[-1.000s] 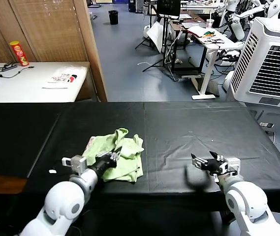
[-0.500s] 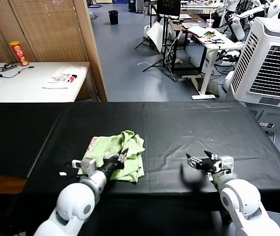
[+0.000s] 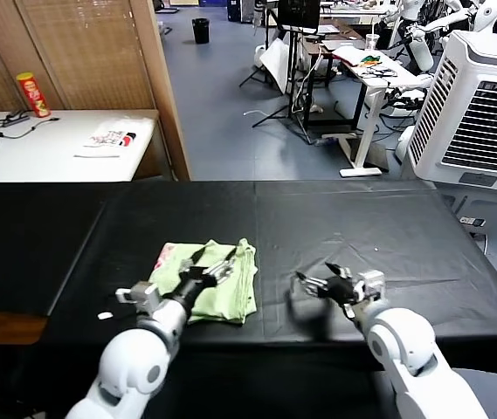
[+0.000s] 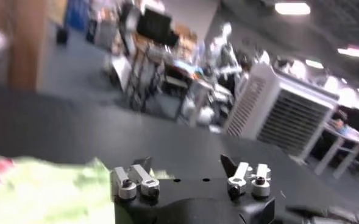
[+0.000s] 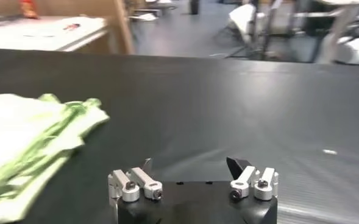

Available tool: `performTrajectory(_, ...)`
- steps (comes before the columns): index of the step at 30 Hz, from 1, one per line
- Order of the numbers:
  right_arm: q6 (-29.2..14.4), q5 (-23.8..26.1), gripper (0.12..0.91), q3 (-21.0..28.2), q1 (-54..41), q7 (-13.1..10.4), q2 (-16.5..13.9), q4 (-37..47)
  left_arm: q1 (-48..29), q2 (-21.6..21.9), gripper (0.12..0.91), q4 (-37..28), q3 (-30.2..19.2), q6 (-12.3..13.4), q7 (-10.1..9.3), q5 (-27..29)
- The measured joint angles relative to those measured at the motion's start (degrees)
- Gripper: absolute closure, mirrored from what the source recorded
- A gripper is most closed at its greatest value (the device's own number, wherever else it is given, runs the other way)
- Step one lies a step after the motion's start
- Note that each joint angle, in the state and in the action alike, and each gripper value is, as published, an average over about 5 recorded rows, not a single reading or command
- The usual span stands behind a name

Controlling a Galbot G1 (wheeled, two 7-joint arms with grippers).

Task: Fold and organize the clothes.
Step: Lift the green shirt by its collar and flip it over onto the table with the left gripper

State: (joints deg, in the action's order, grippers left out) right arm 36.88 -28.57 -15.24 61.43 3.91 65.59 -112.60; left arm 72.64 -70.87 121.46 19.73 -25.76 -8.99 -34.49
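The clothes, one pale light-green shirt (image 3: 217,288), lie bunched in a rough folded pile on the black table (image 3: 362,218), left of centre near the front edge. A pink print shows at the pile's far left corner. My left gripper (image 3: 213,264) hovers over the pile's top with its fingers spread and nothing between them. In the left wrist view the shirt (image 4: 39,192) lies blurred beside the open left gripper (image 4: 185,164). My right gripper (image 3: 318,284) stands open just right of the pile, low over the cloth-covered table. The right wrist view shows the shirt's edge (image 5: 33,134) off to one side of the empty right gripper (image 5: 191,163).
A white side table (image 3: 56,161) at the back left carries a white packaged item (image 3: 113,137) and a red can (image 3: 34,94). A large air cooler (image 3: 484,113) stands at the back right. A small white scrap (image 3: 106,315) lies near the table's front left.
My left gripper has opened and let go of the shirt, which has dropped into a flatter pile. My right arm has moved left, closer to the shirt.
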Motion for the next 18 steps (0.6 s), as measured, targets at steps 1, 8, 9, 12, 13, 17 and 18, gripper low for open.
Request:
performTrajectory(1, -0.38, 0.21, 0.227, 1.22, -1.12, 0.08, 0.26, 0.38, 0.48, 0.78, 0.233, 0.05, 1.02, 0.16, 0.02, 0.36)
performTrajectory(8, -3.4, 9.35, 0.227, 8.93, -8.2, -2.73, 3.47, 6.62, 4.27, 2.9, 0.232, -0.51, 8.14, 0.98, 0.34, 3.24)
performTrajectory(9, -4.18, 11.69, 0.227, 9.8, -8.95, -2.89, 4.12, 8.11, 4.77, 2.75, 0.232, -0.73, 8.94, 1.09, 0.49, 3.63)
performTrajectory(12, -5.95, 18.03, 0.227, 11.76, -10.63, -2.84, 6.08, 12.47, 6.1, 2.07, 0.232, -1.29, 10.86, 1.48, 1.08, 4.63)
performTrajectory(13, -6.27, 19.55, 0.227, 12.18, -11.01, -2.79, 6.72, 13.76, 6.47, 1.85, 0.232, -1.43, 11.34, 1.58, 1.25, 4.81)
performTrajectory(17, -6.62, 24.01, 0.227, 12.73, -11.71, -2.74, 8.75, 17.01, 7.43, 1.46, 0.232, -1.71, 12.8, 1.84, 1.61, 4.91)
performTrajectory(18, -6.55, 25.34, 0.227, 12.67, -11.71, -2.86, 9.03, 17.37, 7.54, 1.45, 0.232, -1.74, 13.08, 1.87, 1.68, 4.84)
